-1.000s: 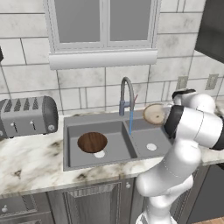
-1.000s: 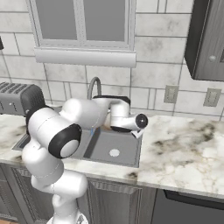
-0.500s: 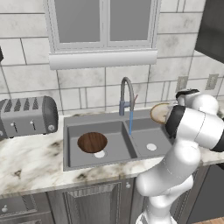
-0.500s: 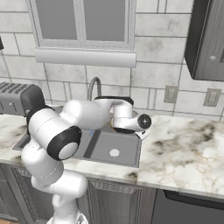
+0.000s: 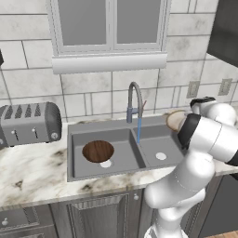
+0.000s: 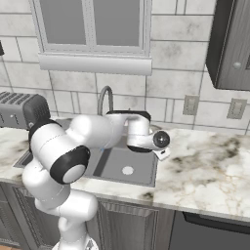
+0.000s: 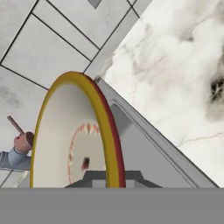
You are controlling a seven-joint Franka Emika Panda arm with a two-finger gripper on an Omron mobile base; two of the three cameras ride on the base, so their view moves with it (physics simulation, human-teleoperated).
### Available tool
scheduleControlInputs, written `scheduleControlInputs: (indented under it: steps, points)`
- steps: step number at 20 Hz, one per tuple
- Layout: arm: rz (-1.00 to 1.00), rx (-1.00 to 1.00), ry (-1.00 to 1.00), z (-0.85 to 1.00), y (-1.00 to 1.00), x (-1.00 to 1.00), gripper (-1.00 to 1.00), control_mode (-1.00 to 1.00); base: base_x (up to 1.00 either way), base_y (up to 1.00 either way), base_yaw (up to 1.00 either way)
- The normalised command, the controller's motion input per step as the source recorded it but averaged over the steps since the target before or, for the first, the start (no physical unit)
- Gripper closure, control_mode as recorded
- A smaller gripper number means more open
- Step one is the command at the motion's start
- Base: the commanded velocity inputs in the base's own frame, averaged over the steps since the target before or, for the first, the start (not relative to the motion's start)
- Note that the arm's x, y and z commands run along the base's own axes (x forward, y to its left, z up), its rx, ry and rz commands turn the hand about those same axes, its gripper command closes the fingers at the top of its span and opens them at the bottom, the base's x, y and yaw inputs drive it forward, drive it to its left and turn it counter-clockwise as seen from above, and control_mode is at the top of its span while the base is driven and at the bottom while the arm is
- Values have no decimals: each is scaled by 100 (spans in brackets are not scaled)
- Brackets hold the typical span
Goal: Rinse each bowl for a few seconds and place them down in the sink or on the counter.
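Gripper [image 7: 105, 177] closed on the rim of the pale bowl [image 7: 74, 135]; in the hand view we see the bowl edge-on, its yellowish rim running up from between the fingertips and its whitish inside facing left. From the left base view we place this bowl [image 5: 176, 120] near the right edge of the sink [image 5: 93, 135], partly hidden behind the arm's wrist, tilted rather than flat. We note the dark wood-grain bowl [image 5: 98, 151] lying in the left basin, just beside its white drain. Tap [image 5: 135, 100] stands behind the divider with a thin blue stream falling into the right basin. Marble counter [image 6: 205, 166] extends to the right of the sink. Toaster [image 5: 30, 123] sits on the counter left of the sink.
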Motion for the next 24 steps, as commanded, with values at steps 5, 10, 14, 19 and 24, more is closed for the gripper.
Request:
scheduleControlInputs:
  steps: [5, 10, 14, 19, 24]
  points:
    - [-12, 0, 6, 1, -17, -10, 100, -100, 0, 0, 0]
    - [-13, 0, 10, 2, -20, -9, 100, -100, 0, 0, 0]
    - [-13, 0, 10, 1, -25, -8, 100, -100, 0, 0, 0]
    - [-12, 1, 8, 1, -32, -8, 100, -100, 0, 0, 0]
    - [-11, 2, 6, 0, -33, -8, 100, -100, 0, 0, 0]
